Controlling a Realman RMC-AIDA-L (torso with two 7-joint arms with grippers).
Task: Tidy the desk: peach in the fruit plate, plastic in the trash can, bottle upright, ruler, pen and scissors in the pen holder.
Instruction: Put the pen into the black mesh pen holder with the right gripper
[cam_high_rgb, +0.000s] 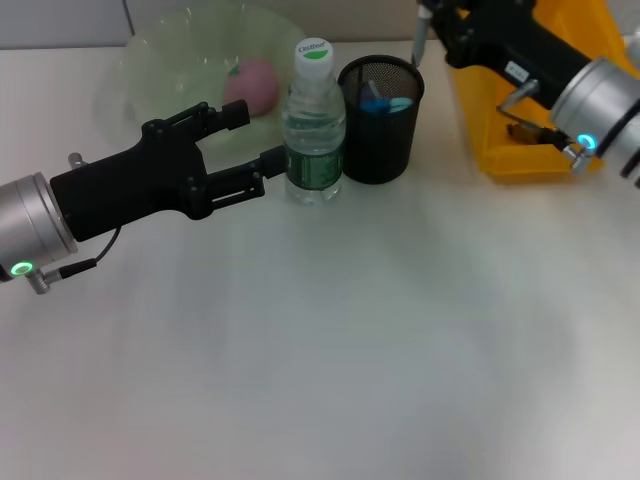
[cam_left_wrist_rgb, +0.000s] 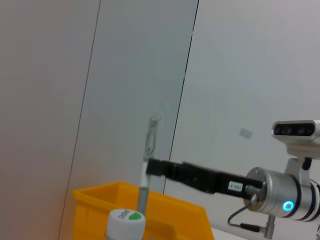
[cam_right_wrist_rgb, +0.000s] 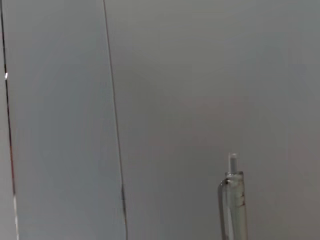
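1. Two grippers out: left gripper (cam_high_rgb: 262, 145) spread apart beside upright bottle (cam_high_rgb: 314, 125), table (cam_high_rgb: 350, 340) bare in front.
2. Right gripper (cam_high_rgb: 432, 22) clamped on pen (cam_left_wrist_rgb: 148, 165), just beside pen holder (cam_high_rgb: 381, 118).
3. Peach (cam_high_rgb: 252, 83) in fruit plate (cam_high_rgb: 165, 70).

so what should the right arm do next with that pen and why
Probably carry the pen over the pen holder and lower it in. The right gripper holds it upright just beyond and beside the holder's rim, not yet above the opening.

white desk (cam_high_rgb: 330, 360), evenly lit. grey panelled wall (cam_left_wrist_rgb: 240, 75) behind its far edge, with dark vertical seams (cam_left_wrist_rgb: 186, 75).
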